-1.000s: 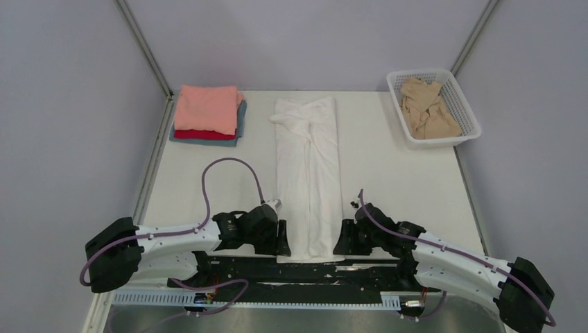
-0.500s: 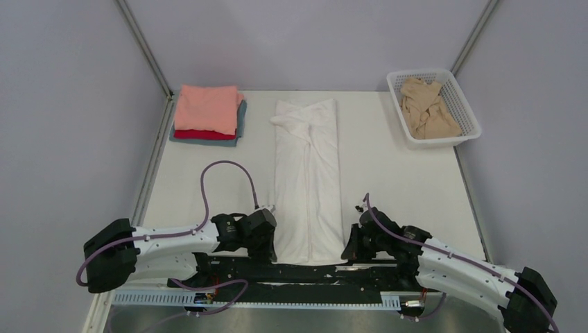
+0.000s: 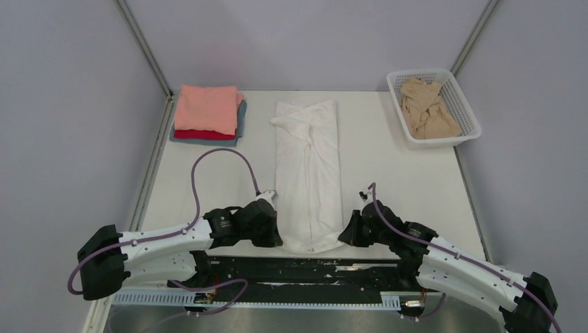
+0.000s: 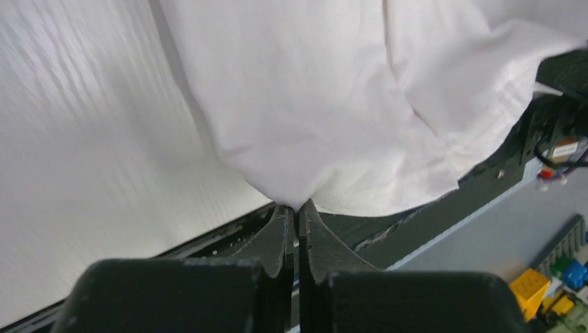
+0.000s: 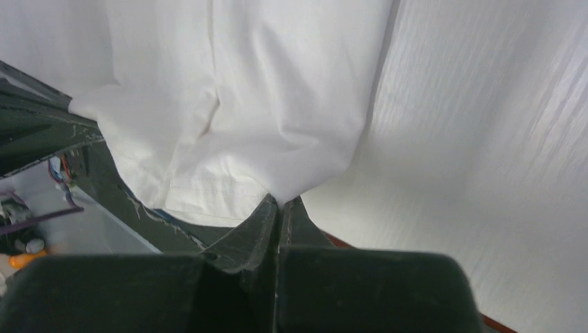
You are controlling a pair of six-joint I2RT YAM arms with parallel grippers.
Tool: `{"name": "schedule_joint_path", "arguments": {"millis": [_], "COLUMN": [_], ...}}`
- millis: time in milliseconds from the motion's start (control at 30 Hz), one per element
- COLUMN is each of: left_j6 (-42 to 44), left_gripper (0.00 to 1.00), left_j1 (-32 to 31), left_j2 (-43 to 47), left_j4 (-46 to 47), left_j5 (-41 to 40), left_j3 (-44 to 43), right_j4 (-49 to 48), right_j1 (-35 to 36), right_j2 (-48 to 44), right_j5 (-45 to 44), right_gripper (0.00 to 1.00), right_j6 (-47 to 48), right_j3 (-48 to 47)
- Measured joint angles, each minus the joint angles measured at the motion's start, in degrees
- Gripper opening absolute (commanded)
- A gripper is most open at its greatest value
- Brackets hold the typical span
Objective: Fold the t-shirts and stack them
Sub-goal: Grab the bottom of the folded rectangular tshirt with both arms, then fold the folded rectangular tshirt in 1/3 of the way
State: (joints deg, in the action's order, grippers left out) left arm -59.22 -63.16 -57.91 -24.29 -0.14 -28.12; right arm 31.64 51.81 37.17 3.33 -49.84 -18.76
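The white t-shirt (image 3: 308, 173) lies as a long narrow strip down the middle of the table, sleeves folded in at the far end. My left gripper (image 3: 277, 239) is shut on its near left corner, the cloth (image 4: 305, 139) pinched at the fingertips (image 4: 298, 206). My right gripper (image 3: 342, 236) is shut on the near right corner; the hem (image 5: 236, 146) bunches above its tips (image 5: 280, 202). Folded salmon-pink (image 3: 206, 108), red (image 3: 202, 134) and grey-blue (image 3: 240, 119) t-shirts are stacked at the far left. A beige t-shirt (image 3: 426, 107) lies crumpled in the basket.
The white lattice basket (image 3: 466, 104) stands at the table's far right corner. A black rail (image 3: 305, 270) with cables runs along the near edge between the arm bases. Grey walls close in both sides.
Both grippers have closed on the shirt's near corners. They have since drawn the near hem slightly up and away from the table's near edge.
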Motion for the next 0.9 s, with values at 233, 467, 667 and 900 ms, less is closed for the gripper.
{"name": "schedule_joint_path", "arguments": {"millis": [233, 467, 667, 900], "left_j6": [6.54, 12.15, 14.67, 17.16], "left_gripper": [0.00, 0.00, 0.00, 0.00], "left_j1": [10.69, 20.81, 26.73, 31.50], "left_j2": [-5.44, -15.12, -25.20, -35.36], "left_j4": [4.68, 6.97, 8.85, 9.97], "left_j5": [-3.19, -6.45, -6.03, -4.04], "left_j3": [-7.08, -15.34, -23.54, -33.18], "right_j4": [-8.24, -19.76, -27.17, -32.46], "right_j1": [-2.32, -10.38, -16.09, -22.45], "right_j2": [6.21, 21.35, 31.52, 40.04], "right_j5": [-11.06, -15.82, -16.55, -14.14], "right_gripper": [0.00, 0.00, 0.00, 0.00], "right_j6": [2.16, 6.75, 10.82, 13.42], "right_j3": [-6.16, -13.99, -20.65, -23.78]}}
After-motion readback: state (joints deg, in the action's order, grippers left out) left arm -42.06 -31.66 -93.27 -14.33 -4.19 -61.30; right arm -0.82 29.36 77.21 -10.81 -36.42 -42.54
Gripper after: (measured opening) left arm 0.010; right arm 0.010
